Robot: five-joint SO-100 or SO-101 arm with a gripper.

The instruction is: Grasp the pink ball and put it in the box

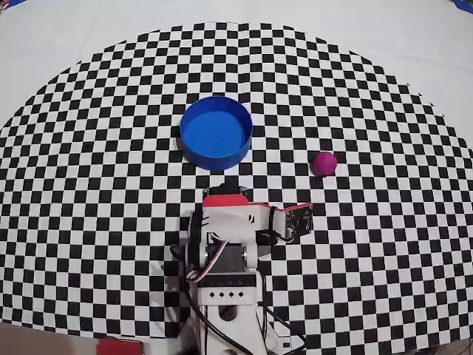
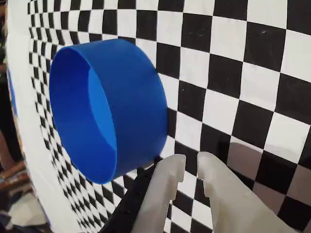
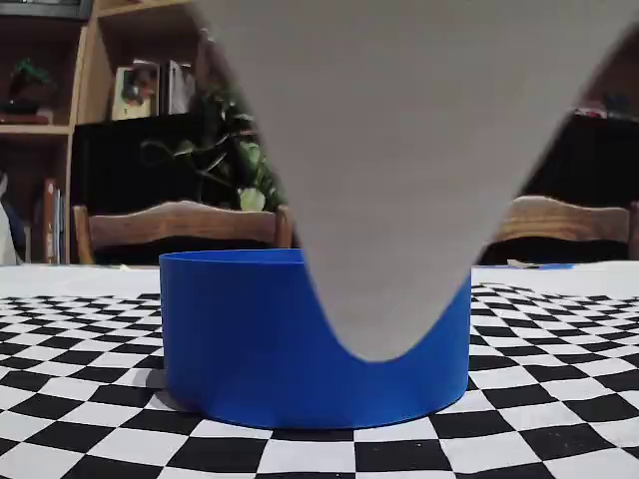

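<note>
The pink ball (image 1: 324,163) lies on the checkered mat, to the right of the blue box (image 1: 216,132) in the overhead view. The box is round, shallow and empty. My gripper (image 2: 192,162) is shut and empty, its white fingertips just short of the box's near wall (image 2: 136,111) in the wrist view. In the overhead view the gripper (image 1: 230,186) pokes out from under the folded arm, just below the box and well left of the ball. The ball shows in neither the wrist view nor the fixed view. The fixed view shows the box (image 3: 240,339) side-on.
The arm's base (image 1: 225,292) stands at the mat's near edge. A large pale blurred shape (image 3: 399,150) hangs across the middle of the fixed view and covers part of the box. Chairs and shelves stand behind the table there.
</note>
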